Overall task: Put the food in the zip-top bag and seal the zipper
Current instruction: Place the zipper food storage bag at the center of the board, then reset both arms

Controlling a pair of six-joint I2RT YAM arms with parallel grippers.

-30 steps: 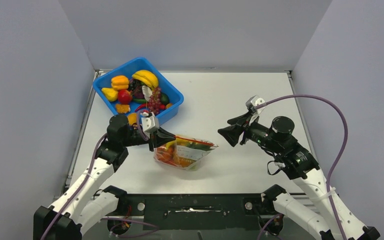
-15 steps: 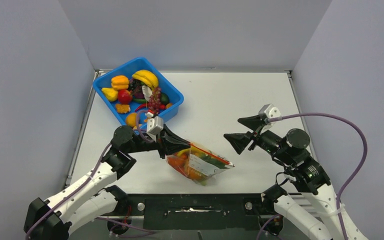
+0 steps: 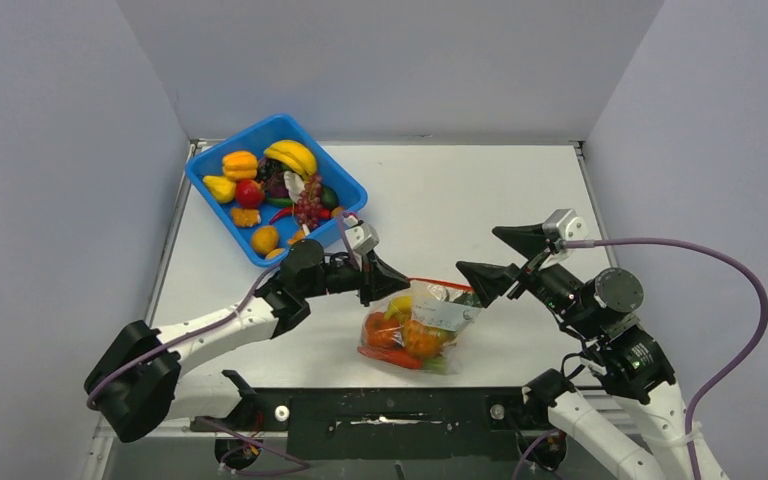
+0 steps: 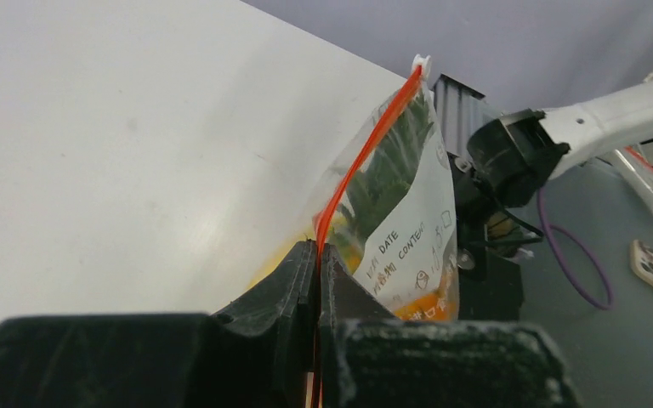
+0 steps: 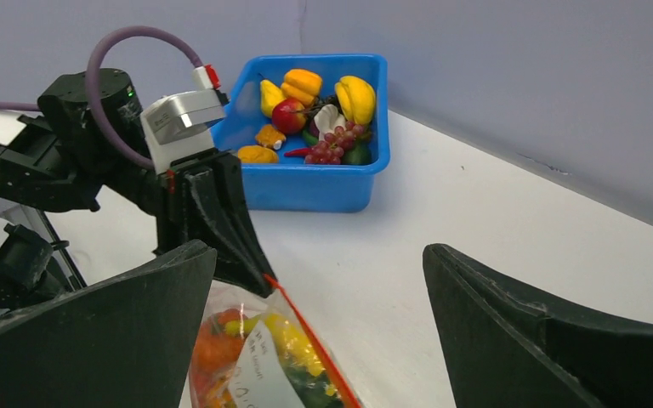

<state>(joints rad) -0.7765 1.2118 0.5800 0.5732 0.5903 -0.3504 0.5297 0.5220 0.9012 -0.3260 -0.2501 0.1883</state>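
The zip-top bag [image 3: 415,328] hangs from my left gripper over the table near the front centre, holding orange, yellow and green food. Its red-orange zipper [image 3: 442,284] runs along the top edge. My left gripper [image 3: 388,284] is shut on the zipper's left end; the left wrist view shows the jaws pinching the strip [image 4: 317,251], with the bag [image 4: 404,221] beyond. My right gripper [image 3: 482,252] is open just right of the bag; in the right wrist view [image 5: 319,251] the bag [image 5: 259,361] and zipper [image 5: 306,331] lie between its fingers, untouched.
The blue bin [image 3: 198,180] at the back left holds more food: bananas [image 3: 292,156], grapes [image 3: 308,203], a tomato [image 3: 249,193] and peppers. It also shows in the right wrist view [image 5: 306,185]. Grey walls enclose the table on three sides.
My left gripper has carried the bag to the right and toward the near edge, away from the bin. My right gripper has shifted right and stays open.
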